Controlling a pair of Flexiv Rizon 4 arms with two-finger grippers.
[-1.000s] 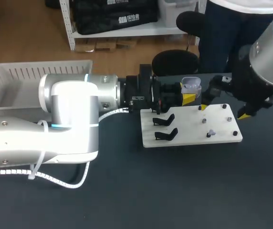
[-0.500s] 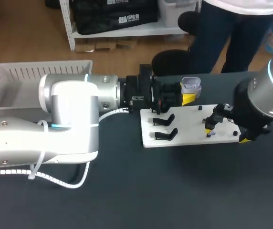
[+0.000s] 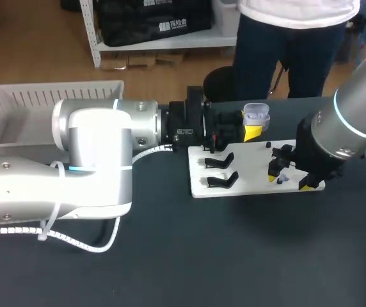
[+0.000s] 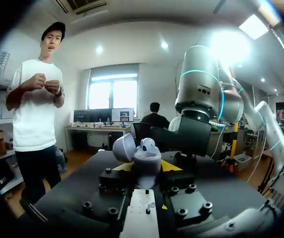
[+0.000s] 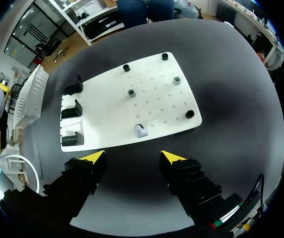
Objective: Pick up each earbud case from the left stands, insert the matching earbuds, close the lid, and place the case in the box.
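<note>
My left gripper (image 3: 252, 131) is shut on a pale lilac earbud case (image 3: 256, 116), held above the back edge of the white board (image 3: 240, 185). The lid is open, and in the left wrist view one earbud (image 4: 148, 144) sits in the case (image 4: 145, 157). My right gripper (image 3: 291, 179) hangs open over the board's right front part. Seen from the right wrist, a single loose earbud (image 5: 140, 131) lies on the board (image 5: 152, 99) just ahead of the open gripper (image 5: 132, 157), with nothing between the fingers.
Black case stands (image 3: 221, 171) line the board's left side, and they also show in the right wrist view as stands (image 5: 71, 110). Small pegs (image 5: 131, 92) dot the board. A white slatted basket (image 3: 42, 96) stands at the table's back left.
My right arm has swung from the board's back right edge to over its front right, above the loose earbud. The left arm and the case have stayed still.
</note>
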